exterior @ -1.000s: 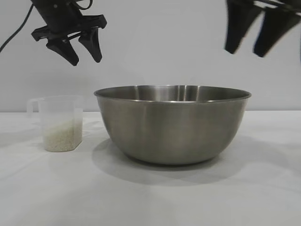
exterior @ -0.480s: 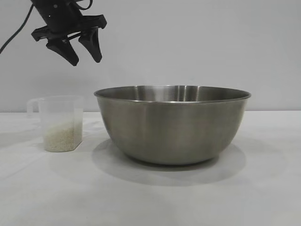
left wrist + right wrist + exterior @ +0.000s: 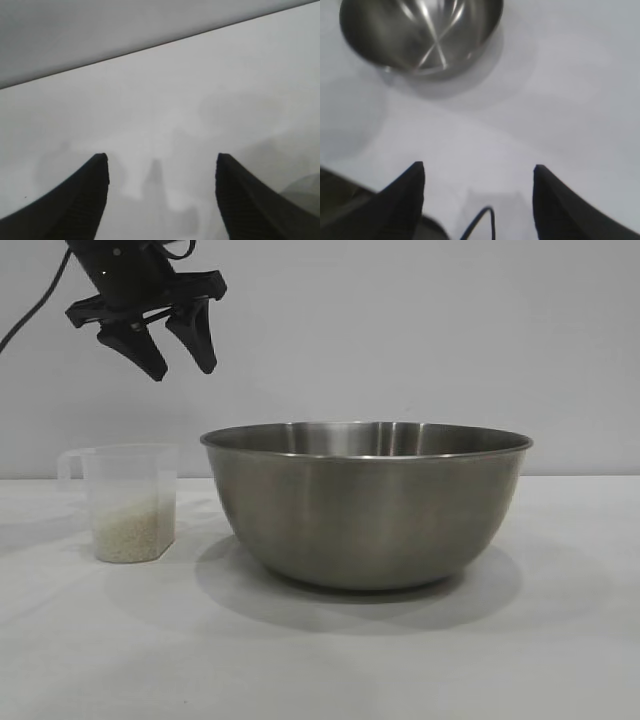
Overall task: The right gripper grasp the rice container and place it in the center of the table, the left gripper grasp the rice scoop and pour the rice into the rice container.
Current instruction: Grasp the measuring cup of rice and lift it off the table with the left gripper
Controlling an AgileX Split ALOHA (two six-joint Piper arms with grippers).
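The rice container (image 3: pixel 366 502), a large steel bowl, stands on the white table (image 3: pixel 320 660) near its middle. It also shows in the right wrist view (image 3: pixel 422 32), empty inside. The rice scoop (image 3: pixel 122 502), a clear plastic cup with a handle, stands to the bowl's left, about a third full of rice (image 3: pixel 127 530). My left gripper (image 3: pixel 182 362) hangs open and empty high above the scoop. In the left wrist view (image 3: pixel 161 157) it is over bare table. My right gripper (image 3: pixel 479 167) is open and empty, out of the exterior view, away from the bowl.
A plain grey wall (image 3: pixel 400 330) stands behind the table. A dark cable (image 3: pixel 482 220) loops between the right fingers. A dark edge (image 3: pixel 340 195) shows beside the table in the right wrist view.
The right gripper, seen at the upper right of the exterior view a second ago, has left that view. The left gripper, the bowl and the scoop have not moved.
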